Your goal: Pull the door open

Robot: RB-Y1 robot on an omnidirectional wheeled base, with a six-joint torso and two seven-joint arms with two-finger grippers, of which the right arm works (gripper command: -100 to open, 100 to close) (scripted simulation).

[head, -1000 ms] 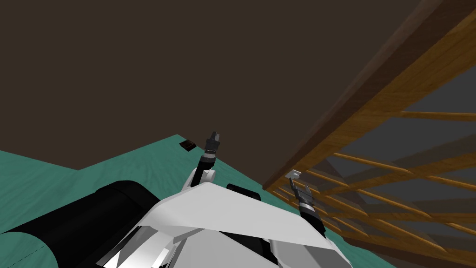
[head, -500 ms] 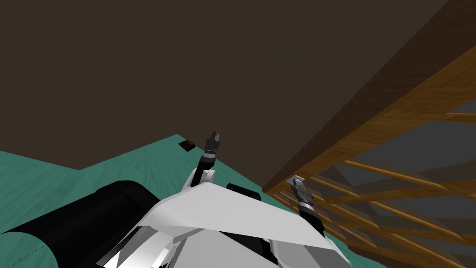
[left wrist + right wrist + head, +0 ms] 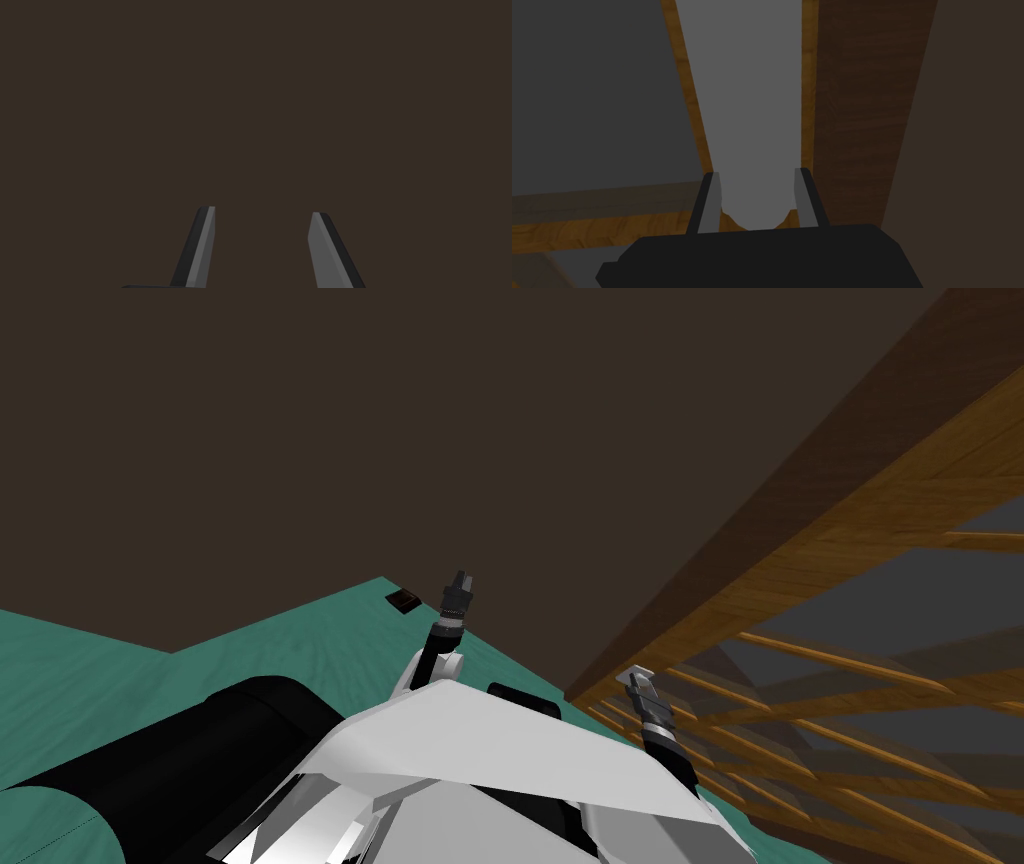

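Observation:
A wooden door [image 3: 850,538] with grey panes and thin wooden bars stands at my right. Its light grey handle [image 3: 636,672] sits at the door's near edge. My right gripper [image 3: 640,685] is at that handle. In the right wrist view the handle [image 3: 752,125] runs between the two fingers [image 3: 709,200], which press its sides, so the right gripper [image 3: 755,172] is shut on it. My left gripper [image 3: 460,580] is raised ahead of my chest. It stands open [image 3: 262,210] before a dark brown wall, with nothing between its fingers.
The dark brown wall [image 3: 400,438] fills the space ahead and meets the door's dark brown frame [image 3: 862,100]. Teal floor [image 3: 250,638] lies to the left. A small dark box [image 3: 403,600] sits on it at the wall's foot.
My right gripper's fingers, spread beside the handle a second ago, have closed onto it. The door has shifted, baring more of the dark frame. The left arm has not moved.

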